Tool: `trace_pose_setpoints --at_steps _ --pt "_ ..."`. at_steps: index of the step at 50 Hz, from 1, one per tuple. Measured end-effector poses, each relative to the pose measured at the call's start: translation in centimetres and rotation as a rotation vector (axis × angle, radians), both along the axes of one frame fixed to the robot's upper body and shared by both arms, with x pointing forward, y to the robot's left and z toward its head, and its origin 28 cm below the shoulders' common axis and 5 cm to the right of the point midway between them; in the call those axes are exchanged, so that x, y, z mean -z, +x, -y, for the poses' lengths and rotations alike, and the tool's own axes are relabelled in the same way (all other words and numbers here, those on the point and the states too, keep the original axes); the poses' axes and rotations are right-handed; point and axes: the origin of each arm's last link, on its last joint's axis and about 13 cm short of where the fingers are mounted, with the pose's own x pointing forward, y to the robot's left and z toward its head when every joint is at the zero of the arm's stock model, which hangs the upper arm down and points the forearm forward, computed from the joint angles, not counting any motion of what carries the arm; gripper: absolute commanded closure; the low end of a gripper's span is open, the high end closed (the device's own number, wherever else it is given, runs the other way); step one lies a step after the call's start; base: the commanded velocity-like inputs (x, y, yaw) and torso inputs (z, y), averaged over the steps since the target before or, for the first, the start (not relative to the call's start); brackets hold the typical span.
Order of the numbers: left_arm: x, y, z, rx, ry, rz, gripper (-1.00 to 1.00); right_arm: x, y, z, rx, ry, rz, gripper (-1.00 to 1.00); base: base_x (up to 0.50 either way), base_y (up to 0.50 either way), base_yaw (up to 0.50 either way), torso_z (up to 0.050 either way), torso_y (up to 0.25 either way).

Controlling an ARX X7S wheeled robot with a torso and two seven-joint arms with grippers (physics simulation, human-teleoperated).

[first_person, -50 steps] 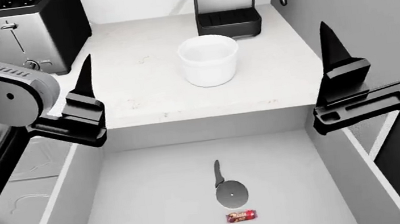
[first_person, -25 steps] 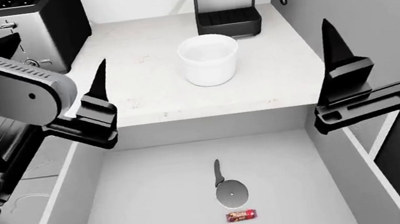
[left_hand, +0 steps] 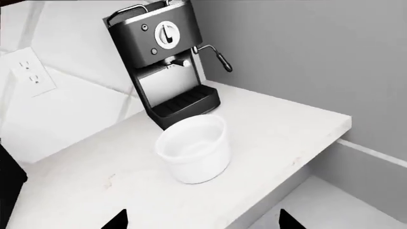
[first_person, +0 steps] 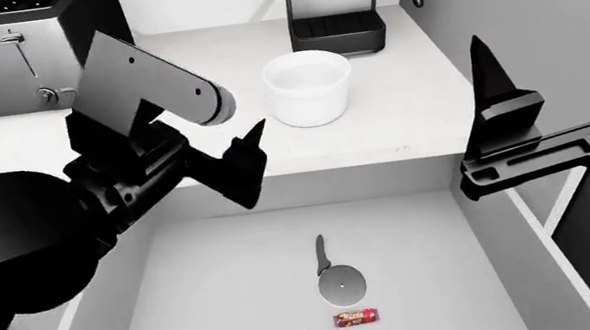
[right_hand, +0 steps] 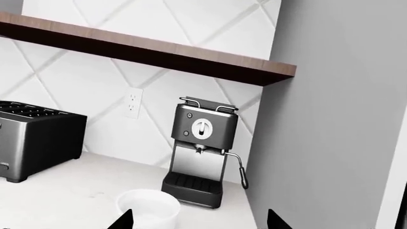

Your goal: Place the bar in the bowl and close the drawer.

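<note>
bowl (first_person: 309, 87): white glossy ceramic look
bar (first_person: 356, 318): red shiny wrapper
pizza cutter (first_person: 338, 279): metal blade, matt black handle
drawer (first_person: 211, 310): smooth matt grey interior
toaster (first_person: 4, 44): brushed metal
shelf (right_hand: 146, 50): wood
countertop (first_person: 401, 110): smooth white, faintly speckled

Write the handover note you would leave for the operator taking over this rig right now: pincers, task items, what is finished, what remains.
Left pincer: open, empty, above the drawer's back left corner.
Right pincer: empty, open, raised at the drawer's right side.
Bar: on the open drawer floor, beside the pizza cutter wheel.
Bowl: upright on the counter, empty, before the coffee machine.
Done: nothing.
Left: grasp bar, drop into bowl, close drawer.
</note>
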Motion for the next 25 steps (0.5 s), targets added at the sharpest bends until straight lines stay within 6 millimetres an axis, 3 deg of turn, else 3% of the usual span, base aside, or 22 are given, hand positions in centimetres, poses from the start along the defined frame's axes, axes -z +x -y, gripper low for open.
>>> trace_pose_setpoints --at_steps 25 --pt "4.4 3.8 3.4 0.192 0.037 -0.293 -1.0 0.7 0.6 -0.1 -0.016 0.017 -0.02 -1.0 0.0 0.0 0.0 0.0 0.0"
